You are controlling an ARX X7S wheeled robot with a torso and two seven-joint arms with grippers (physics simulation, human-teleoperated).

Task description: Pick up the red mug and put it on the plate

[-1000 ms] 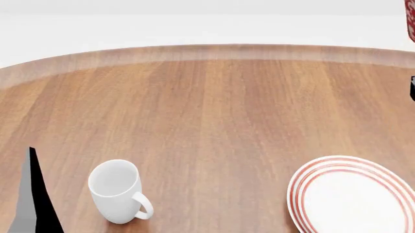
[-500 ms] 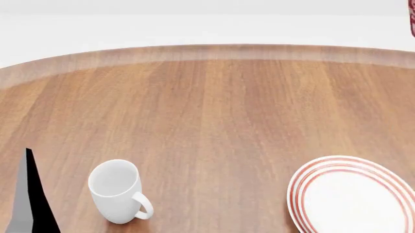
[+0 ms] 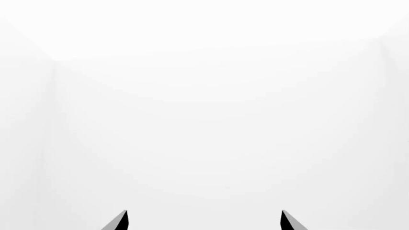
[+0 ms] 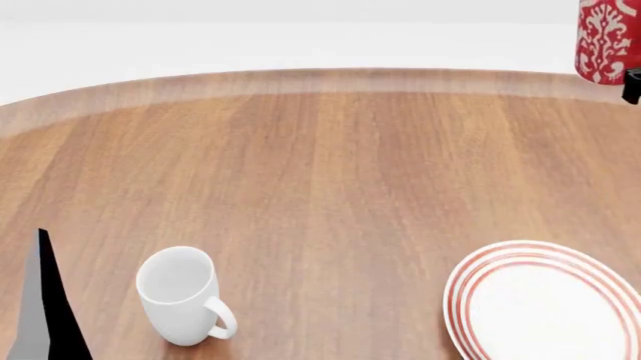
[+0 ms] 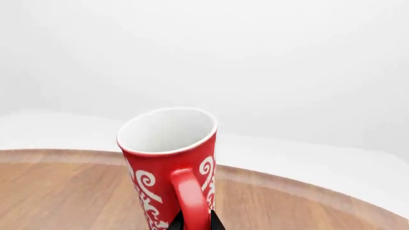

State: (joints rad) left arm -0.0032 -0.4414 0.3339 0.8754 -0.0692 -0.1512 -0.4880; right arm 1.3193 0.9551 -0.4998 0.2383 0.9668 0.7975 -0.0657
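The red mug (image 4: 604, 41) with its white pattern hangs in the air at the head view's top right, above the table's far right edge. In the right wrist view the mug (image 5: 167, 158) stands upright, white inside, its red handle (image 5: 190, 201) pinched between the fingers of my right gripper (image 5: 193, 224). The plate (image 4: 536, 300), white with red rings, lies at the table's front right, well below and nearer than the mug. My left gripper (image 3: 203, 221) is open and empty; one finger (image 4: 48, 300) shows at the head view's lower left.
A plain white mug (image 4: 180, 294) stands at the front left, handle toward me, right of my left finger. The round wooden table (image 4: 320, 172) curves away at the back, with white floor beyond it.
The red mug has moved left and down into the head view, from a sliver at the top right edge to mostly visible. The left finger has barely shifted.
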